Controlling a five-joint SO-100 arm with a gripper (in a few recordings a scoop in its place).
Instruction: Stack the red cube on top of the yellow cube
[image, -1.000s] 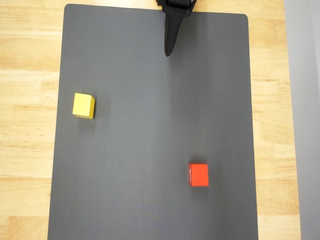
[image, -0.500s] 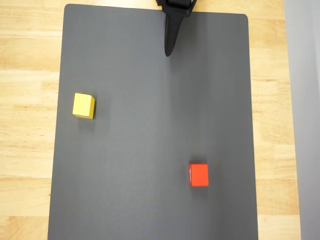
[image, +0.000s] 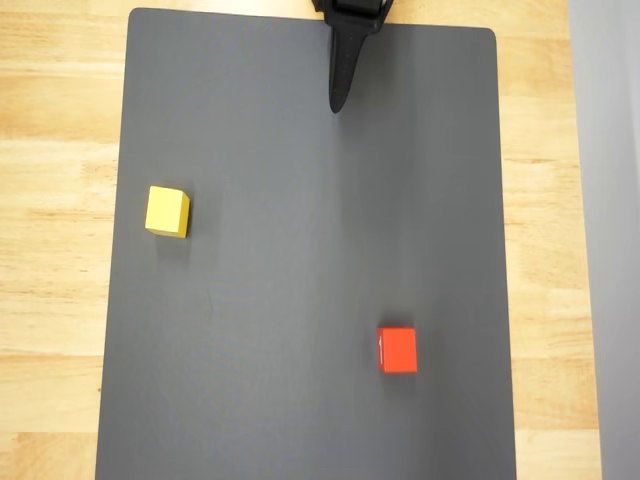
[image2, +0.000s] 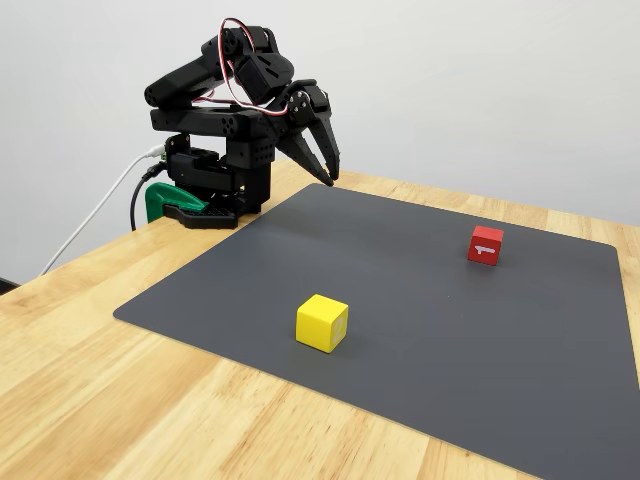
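No change visible across the overhead frames. Gripper (image: 340, 100), red cube (image: 398, 350) and yellow cube (image: 167, 211) all sit at the same spots on the dark mat (image: 300, 250) as a second ago. No motion to record.

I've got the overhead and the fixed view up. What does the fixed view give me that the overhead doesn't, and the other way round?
Fixed view alone: the folded arm with its red and white wires, its base clamped by a green clamp at the table edge, a white cable, and a pale mark on the red cube's side face.

Overhead alone: the mat's top edge and both sides from above, and the two cubes' spacing, well apart across it.

Both: the yellow cube, the red cube, both flat on the mat, and the gripper near the mat's edge, far from either cube.
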